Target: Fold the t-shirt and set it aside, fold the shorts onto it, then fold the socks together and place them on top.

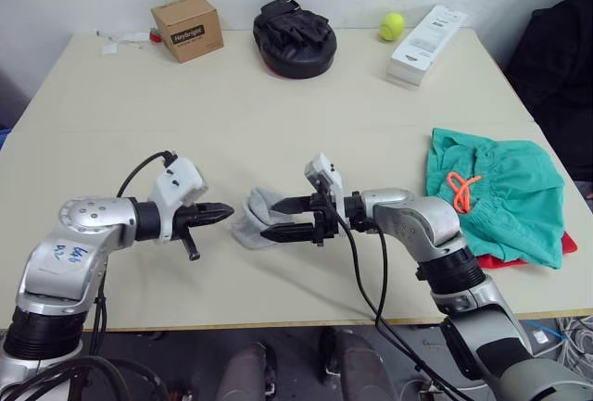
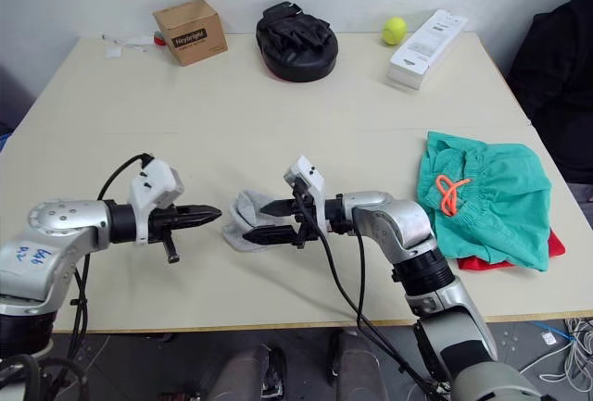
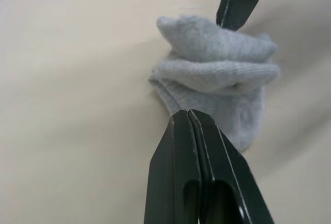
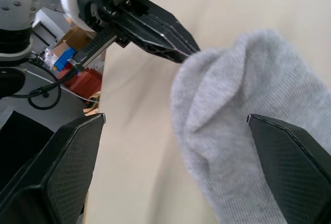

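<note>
Socks, light grey and knitted (image 1: pixel 252 219), lie bunched in a small heap on the pale cream tabletop (image 1: pixel 278 114), near the front edge and between the two arms. The right gripper (image 1: pixel 281 219) reaches in from the right with its two black fingers spread, one above the other in the head views, and the heap's near end lies between them (the right wrist view shows both fingers wide apart with the grey knit in the gap). The left gripper (image 1: pixel 220 212) points at the socks from the other side, its fingers pressed together into one black wedge, the tip just beside the heap; whether it touches the knit cannot be told.

Well to the right, near the table's right edge, the teal-green cloth shorts with an orange drawstring (image 1: pixel 500 193) lie folded on top of the bright red t-shirt (image 1: pixel 500 260), of which a strip shows under their front edge.

Along the far edge stand a brown cardboard box (image 1: pixel 187 28), a black padded mitt (image 1: pixel 295 38), a yellow-green tennis ball (image 1: pixel 391 25) and a long white box (image 1: pixel 425 43).
</note>
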`<state>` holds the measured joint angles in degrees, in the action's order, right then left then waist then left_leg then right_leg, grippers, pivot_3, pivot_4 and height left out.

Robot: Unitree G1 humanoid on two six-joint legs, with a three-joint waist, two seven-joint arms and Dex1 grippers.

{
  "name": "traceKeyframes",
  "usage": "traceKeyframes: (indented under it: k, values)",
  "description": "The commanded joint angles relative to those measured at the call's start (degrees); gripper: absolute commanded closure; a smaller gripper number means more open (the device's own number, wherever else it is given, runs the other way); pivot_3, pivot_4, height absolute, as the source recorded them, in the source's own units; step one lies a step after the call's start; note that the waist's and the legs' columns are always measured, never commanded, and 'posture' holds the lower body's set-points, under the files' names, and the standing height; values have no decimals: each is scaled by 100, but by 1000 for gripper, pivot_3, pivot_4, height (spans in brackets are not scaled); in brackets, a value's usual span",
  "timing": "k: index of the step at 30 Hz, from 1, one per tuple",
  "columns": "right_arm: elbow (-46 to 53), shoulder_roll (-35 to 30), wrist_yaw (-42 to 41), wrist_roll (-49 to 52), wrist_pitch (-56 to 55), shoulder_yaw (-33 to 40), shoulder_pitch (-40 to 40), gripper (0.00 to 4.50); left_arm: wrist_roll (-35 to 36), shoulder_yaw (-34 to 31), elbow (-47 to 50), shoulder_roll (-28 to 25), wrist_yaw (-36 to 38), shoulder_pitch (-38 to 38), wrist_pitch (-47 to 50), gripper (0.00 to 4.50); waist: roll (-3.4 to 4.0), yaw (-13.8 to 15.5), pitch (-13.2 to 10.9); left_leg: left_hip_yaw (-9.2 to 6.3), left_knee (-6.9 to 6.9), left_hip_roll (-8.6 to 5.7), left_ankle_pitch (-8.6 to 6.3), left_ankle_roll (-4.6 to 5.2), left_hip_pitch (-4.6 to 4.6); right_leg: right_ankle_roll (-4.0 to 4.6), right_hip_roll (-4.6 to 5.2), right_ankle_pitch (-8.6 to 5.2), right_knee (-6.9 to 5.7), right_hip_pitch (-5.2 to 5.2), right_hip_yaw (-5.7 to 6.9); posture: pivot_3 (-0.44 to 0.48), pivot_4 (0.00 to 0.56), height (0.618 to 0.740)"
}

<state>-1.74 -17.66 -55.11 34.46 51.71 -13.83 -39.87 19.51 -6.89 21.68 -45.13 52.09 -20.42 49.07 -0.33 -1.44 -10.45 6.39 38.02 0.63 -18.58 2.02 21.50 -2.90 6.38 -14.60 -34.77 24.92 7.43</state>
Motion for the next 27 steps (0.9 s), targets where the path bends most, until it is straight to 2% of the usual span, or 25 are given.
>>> traceKeyframes:
  k: [1,4,5,7,10,15,20,27]
  values:
    - [335,-33,-156,290,100,271,-187,1216,240,-80,-25,-71,-35,-587,0,4500,-1,9,-1,-1,0,0,1,-1,2,0,0,0,0,0,2,0,150,740]
    - [295,2,-74,221,58,289,-227,2297,214,363,-287,112,-63,-1269,-62,4500,-1,3,-1,2,1,-2,1,-1,0,-1,0,0,-2,-1,1,0,150,740]
    - [270,16,-42,194,47,287,-234,2783,214,476,-349,162,-66,-1413,-77,4500,-1,2,-1,2,1,-2,1,0,1,-1,-1,0,-10,-1,1,0,150,740]
    - [223,24,-14,99,-39,240,-227,3373,120,852,-518,312,-61,-1716,-118,4500,-1,2,-1,4,0,-2,1,0,1,-1,-2,1,-22,-2,2,0,150,740]
    - [224,31,-3,21,-117,219,-200,4460,-174,1503,-750,339,64,-1859,-321,4500,-1,-13,-1,11,0,-3,1,2,4,-2,-6,1,-21,0,2,0,150,740]
    - [261,-97,29,-273,-399,149,-111,4460,-837,2226,-978,-37,219,-1550,-836,4500,-3,-35,-2,37,1,9,4,0,7,-2,-26,1,-25,20,-16,0,150,740]
    - [145,16,143,-848,-1083,-177,-57,4460,-785,2014,-739,-210,164,-1067,-855,4500,-7,-18,-5,44,4,12,8,-3,15,1,-26,-1,-34,37,-27,0,150,740]
    - [-352,285,243,-2050,-2347,-1063,-55,4460,-836,1984,-504,112,-197,-510,-851,4500,-8,-15,-5,46,8,12,9,-3,14,1,-25,-1,-43,40,-33,0,150,740]
